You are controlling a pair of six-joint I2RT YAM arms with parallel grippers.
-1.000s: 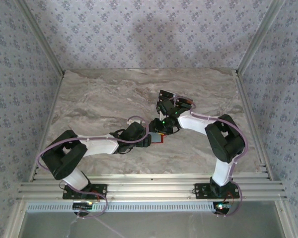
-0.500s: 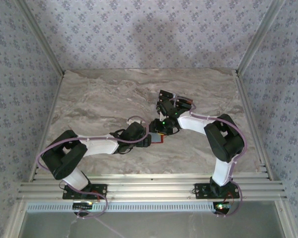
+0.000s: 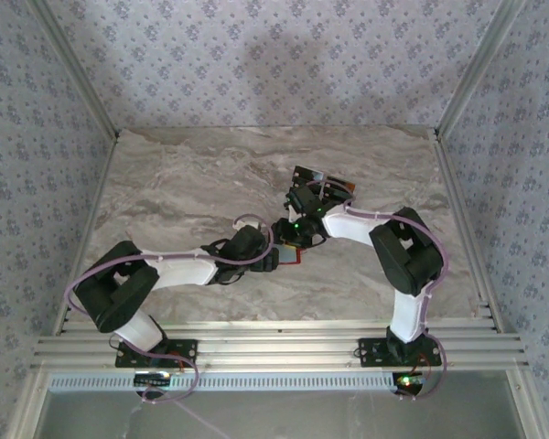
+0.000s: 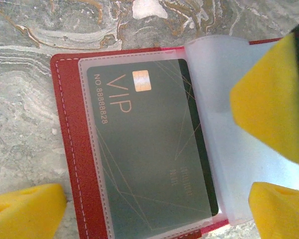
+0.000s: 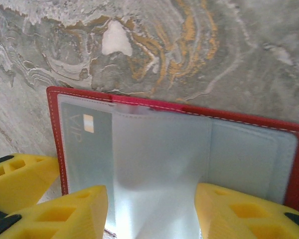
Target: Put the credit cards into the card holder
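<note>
The marble-patterned grey table carries both arms, which meet near its centre.

The left gripper is spread wide. One yellow foam finger rests on the table just beside the outer edge of the small red leather-like folding card holder. The other finger sits at the opposite lower corner, over the plastic.

The right gripper stands part-way apart. A loose translucent plastic sleeve leaf rises between its two yellow fingers and touches both. Whether the fingers clamp the leaf cannot be determined.

The card holder lies open and flat on the table between the two grippers, also visible in the overhead view.

One flat dark rectangular credit card is seated inside a clear pocket on the holder's left panel. It bears the light marking "VIP", a number line and a small gold chip.
</note>
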